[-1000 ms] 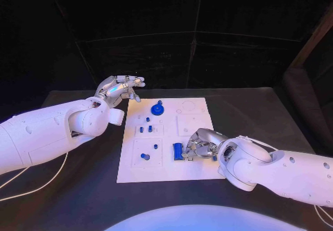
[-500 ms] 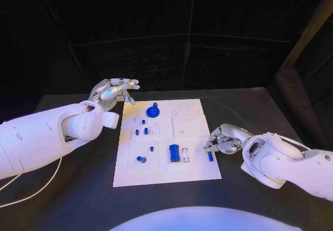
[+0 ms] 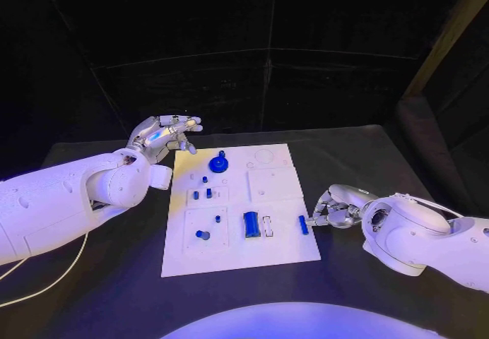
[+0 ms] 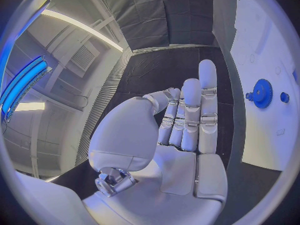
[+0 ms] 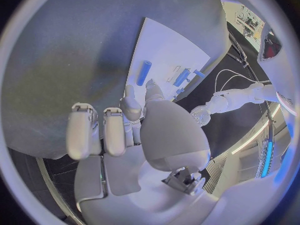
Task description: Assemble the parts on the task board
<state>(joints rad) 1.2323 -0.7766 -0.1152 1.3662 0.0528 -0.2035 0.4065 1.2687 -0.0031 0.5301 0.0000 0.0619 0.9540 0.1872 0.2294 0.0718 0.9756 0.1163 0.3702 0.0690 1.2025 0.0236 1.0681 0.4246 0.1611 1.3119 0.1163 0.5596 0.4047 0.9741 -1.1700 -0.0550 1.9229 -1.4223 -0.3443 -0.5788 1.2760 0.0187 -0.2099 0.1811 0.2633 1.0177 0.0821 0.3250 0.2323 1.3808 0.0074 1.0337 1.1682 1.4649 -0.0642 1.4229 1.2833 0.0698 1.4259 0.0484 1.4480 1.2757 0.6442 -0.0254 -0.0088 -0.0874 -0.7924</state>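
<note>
The task board (image 3: 275,244) is lying flat in the middle of the black table (image 3: 408,155), its long side running from near to far; its shallow recesses are holding the blue parts. At the far end a blue gear (image 3: 217,165) is sitting on the board with a small blue piece beside its rim; in the left wrist view the gear (image 4: 261,93) is showing beside a smaller blue piece (image 4: 284,97). Toward the left side, several short blue pegs (image 3: 202,193) are standing in a recess; nearer, a small blue piece (image 3: 200,234) is resting in another recess. A larger blue cylinder (image 3: 249,224) is lying in a slot near the middle; a slim blue pin (image 3: 302,224) is lying at the board's right edge.

The left hand (image 3: 161,134) is hovering above the table just beyond the board's far left corner, fingers extended and apart, holding nothing. The right hand (image 3: 332,207) is hovering just beside the board's right edge, close to the slim pin; its fingers are curled inward and gripping nothing, as the right wrist view (image 5: 134,105) is showing.
</note>
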